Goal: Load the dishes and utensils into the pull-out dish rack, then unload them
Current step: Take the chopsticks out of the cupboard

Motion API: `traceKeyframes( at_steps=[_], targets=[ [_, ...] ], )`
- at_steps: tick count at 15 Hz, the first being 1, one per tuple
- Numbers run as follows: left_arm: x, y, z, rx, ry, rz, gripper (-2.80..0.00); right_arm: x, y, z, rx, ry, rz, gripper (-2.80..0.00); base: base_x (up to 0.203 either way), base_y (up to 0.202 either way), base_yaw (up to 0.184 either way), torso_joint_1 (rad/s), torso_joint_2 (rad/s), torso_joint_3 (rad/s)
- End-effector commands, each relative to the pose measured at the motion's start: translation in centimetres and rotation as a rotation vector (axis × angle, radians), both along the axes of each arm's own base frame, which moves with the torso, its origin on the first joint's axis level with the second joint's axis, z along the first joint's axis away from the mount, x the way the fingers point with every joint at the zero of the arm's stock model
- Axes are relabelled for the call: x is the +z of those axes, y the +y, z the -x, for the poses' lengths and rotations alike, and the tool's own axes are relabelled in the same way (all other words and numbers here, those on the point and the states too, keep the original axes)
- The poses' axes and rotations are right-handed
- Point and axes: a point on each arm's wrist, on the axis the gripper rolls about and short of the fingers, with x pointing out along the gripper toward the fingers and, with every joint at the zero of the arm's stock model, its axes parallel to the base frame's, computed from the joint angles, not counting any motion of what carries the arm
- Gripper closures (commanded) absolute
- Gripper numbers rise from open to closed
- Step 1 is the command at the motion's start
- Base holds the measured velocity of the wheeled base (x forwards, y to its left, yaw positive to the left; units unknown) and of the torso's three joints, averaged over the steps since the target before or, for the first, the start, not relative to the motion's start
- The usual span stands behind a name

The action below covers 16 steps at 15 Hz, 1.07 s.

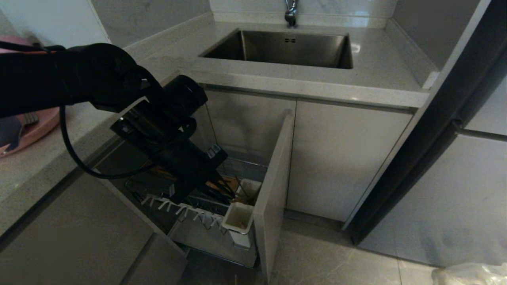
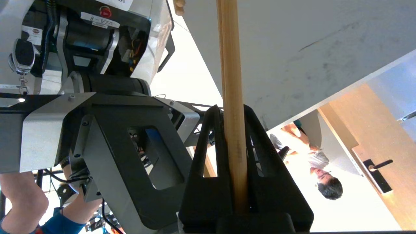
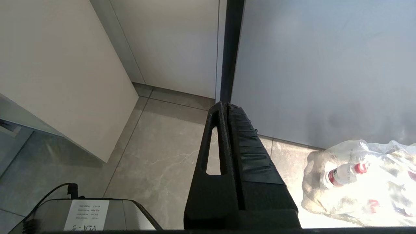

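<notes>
My left gripper (image 1: pixel 223 189) reaches down into the pull-out dish rack (image 1: pixel 245 163). It points at the far white utensil cup (image 1: pixel 250 189). In the left wrist view the left gripper (image 2: pixel 229 110) is shut on the light-brown wooden chopsticks (image 2: pixel 230 65), which run out between the fingers along the beige front panel (image 2: pixel 292 48). The salmon-pink plate (image 1: pixel 39 127) lies on the counter at the far left, with a dark blue-grey dish (image 1: pixel 8 131) and a grey metal utensil (image 1: pixel 30 118) on it. My right gripper (image 3: pixel 226 105) hangs shut and empty over the floor.
The rack's front panel (image 1: pixel 273 186) stands out from the cabinet; a nearer white cup (image 1: pixel 238 218) and a row of white pegs (image 1: pixel 186 209) line its front. A steel sink (image 1: pixel 285 49) is in the counter behind. A plastic bag of bottles (image 3: pixel 357 175) lies on the floor. A person (image 2: pixel 312 162) stands behind.
</notes>
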Motion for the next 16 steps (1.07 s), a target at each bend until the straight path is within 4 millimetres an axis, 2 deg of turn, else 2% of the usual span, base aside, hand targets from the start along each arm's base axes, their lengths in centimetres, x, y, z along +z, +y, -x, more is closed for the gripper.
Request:
traceKeyframes(
  at_steps=[1,8,16],
  targets=[
    [-0.1,0.0,0.0,0.004,0.011,-0.001,0.00,0.0,0.0,0.0,0.002,0.001,0.001,0.00,0.000,0.000,0.000,0.000,0.00,0.000],
    [2.5,0.8,2.2,-0.003,-0.061,0.038,0.00,0.0,0.0,0.0,0.001,0.001,0.001,0.00,0.000,0.000,0.000,0.000,0.00,0.000],
    [3.6,1.0,3.2,-0.011,-0.074,0.048,0.00,0.0,0.0,0.0,0.001,0.001,0.001,0.00,0.000,0.000,0.000,0.000,0.00,0.000]
  ],
)
